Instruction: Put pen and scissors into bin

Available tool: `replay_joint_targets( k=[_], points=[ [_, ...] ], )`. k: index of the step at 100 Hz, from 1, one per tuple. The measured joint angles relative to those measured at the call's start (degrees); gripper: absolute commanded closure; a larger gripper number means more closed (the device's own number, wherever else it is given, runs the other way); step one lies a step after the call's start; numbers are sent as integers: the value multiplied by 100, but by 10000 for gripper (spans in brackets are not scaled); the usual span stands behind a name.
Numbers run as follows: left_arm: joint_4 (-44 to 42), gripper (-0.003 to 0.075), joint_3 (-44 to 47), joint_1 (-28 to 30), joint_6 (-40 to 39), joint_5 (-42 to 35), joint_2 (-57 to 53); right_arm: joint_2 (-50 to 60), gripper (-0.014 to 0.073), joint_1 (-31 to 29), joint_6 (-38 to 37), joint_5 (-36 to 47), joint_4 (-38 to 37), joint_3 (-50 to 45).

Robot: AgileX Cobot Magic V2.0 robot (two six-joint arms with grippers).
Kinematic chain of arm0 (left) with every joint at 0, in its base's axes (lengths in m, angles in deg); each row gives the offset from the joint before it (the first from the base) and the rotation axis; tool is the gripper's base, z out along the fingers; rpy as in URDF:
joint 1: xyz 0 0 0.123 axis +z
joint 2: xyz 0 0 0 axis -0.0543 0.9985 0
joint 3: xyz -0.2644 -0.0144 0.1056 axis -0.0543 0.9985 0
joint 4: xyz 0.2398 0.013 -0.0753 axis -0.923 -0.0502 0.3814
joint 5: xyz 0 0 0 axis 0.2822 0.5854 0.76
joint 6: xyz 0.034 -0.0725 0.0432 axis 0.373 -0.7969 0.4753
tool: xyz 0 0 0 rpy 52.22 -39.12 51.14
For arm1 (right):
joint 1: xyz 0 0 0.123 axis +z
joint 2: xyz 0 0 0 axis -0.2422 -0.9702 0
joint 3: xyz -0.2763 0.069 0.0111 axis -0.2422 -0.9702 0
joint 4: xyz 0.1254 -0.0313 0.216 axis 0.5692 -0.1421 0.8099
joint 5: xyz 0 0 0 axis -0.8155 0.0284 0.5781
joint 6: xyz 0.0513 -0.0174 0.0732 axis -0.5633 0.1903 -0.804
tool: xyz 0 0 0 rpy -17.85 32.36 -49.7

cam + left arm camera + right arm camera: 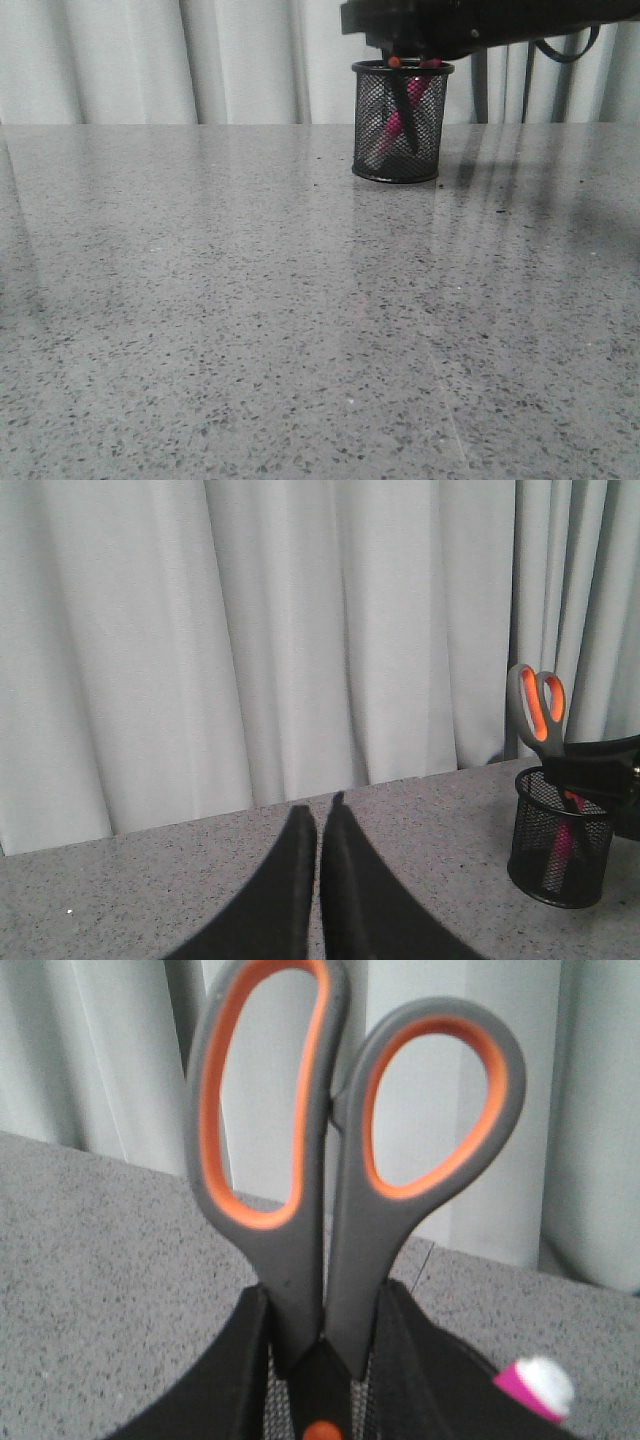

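Note:
The black mesh bin point(402, 150) stands at the back of the table, right of centre. The pink pen point(393, 128) leans inside it, its white end point(540, 1382) poking out. The scissors point(330, 1160) stand blades-down in the bin, grey and orange handles above the rim. My right gripper point(322, 1305) is shut on the scissors just below the handle loops, right over the bin point(280, 1400). My left gripper point(325, 805) is shut and empty, high over the table well to the left of the bin point(560, 855) and scissors point(540, 705); it is outside the front view.
The grey speckled table point(250, 320) runs forward from the bin to the near edge. A pale curtain point(150, 60) hangs behind the table. The right arm's black body point(480, 20) reaches in from the upper right.

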Motion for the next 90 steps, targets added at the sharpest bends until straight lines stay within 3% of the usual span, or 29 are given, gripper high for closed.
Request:
replay_joint_targets(
  k=[15,21,55,63,73,90],
  points=[
    [4,739,0,0,0,0,0,-12,323,5,0,52,0,-76],
    [4,739,0,0,0,0,0,-12,270,5,0,61,0,-76],
    [4,739,0,0,0,0,0,128,267,5,0,190,0,-76],
    [4,739,0,0,0,0,0,342,295,5,0,190,0,-79],
    [4,739,0,0,0,0,0,723,391,5,36,177,0,-79],
    [-6,739,0,0,0,-12,0,1559,636,-131,227,-106,0,-137]
  ],
)
